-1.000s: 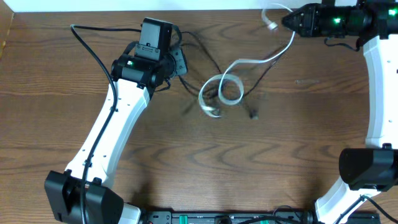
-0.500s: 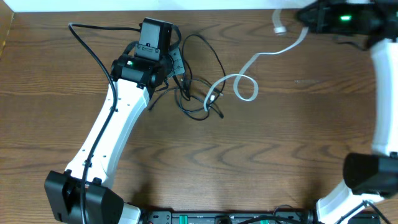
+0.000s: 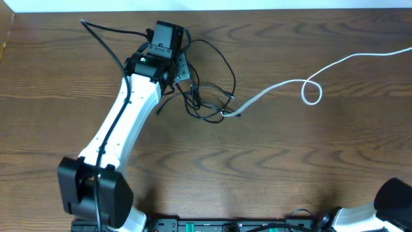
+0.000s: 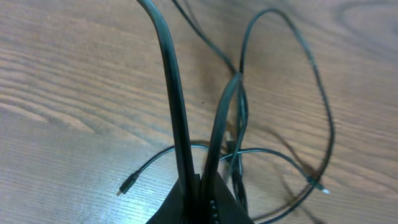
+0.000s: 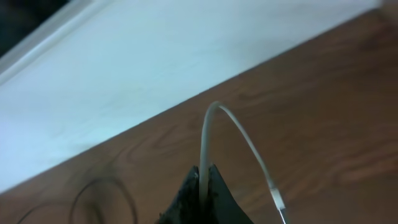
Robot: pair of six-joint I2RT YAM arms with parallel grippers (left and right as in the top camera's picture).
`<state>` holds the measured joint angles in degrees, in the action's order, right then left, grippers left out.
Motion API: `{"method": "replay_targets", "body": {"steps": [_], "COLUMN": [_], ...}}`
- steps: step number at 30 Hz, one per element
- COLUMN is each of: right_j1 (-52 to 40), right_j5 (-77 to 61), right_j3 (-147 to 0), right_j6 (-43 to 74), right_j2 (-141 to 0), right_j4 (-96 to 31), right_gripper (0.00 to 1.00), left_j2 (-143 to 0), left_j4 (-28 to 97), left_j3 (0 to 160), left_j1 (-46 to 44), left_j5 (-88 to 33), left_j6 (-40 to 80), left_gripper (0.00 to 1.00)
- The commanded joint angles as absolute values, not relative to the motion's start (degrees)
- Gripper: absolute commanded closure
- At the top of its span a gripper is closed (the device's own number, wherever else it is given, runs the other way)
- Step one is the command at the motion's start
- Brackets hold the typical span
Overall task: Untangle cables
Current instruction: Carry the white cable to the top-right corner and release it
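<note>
Overhead first: can see the white cable (image 3: 277, 90) strung out long across the table (image 3: 290, 167), from the black cables (image 3: 209, 96) mid-left all the way off the right edge, with one small loop in it toward the right. Near end touching the black tangle by the look of it; can't tell whether actually threaded through.

Left wrist: got the left gripper (image 4: 202, 202) pinched shut on a couple of black strands, the rest sprawling in loose loops on the wood just ahead.

Right wrist: got the right gripper (image 5: 202, 190) clamped tight on the white one, arching up out of the fingertips, table's far edge in shot behind. Not in the overhead at all, that gripper.

So, mid-pull, guessing. To do it well:
- Hold the left side dead firm as the anchor.
- Draw the white one out slow and low, straight away from the bundle, no yanking upward.
- Watch that small loop and ease off at any sign of cinching into a knot.
- Stop at any dragging of the black pile, then re-grip closer in.
</note>
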<state>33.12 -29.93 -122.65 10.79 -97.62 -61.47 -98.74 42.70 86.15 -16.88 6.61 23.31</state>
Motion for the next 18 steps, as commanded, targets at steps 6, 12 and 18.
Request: {"method": "replay_targets", "body": {"steps": [6, 12, 18], "right_j1": [38.96, 44.07, 49.06], "right_j5": [-23.49, -23.18, -17.5], "right_j3": [-123.0, -123.0, -123.0], "right_j6": [12.8, 12.82, 12.84], "right_j2": [-98.67, -98.67, -98.67], "right_j4": [-50.54, -42.78, -40.77], "right_gripper": [0.99, 0.99, 0.99], "left_j2": [-101.58, -103.11, -103.74], "left_j4": [43.51, 43.51, 43.42], "left_j3": [87.11, 87.11, 87.11], "left_j1": [-16.67, -16.67, -16.67], "left_j5": [8.19, 8.19, 8.23], "left_j6": [23.18, 23.18, 23.16], "left_gripper": [0.93, 0.93, 0.93]}}
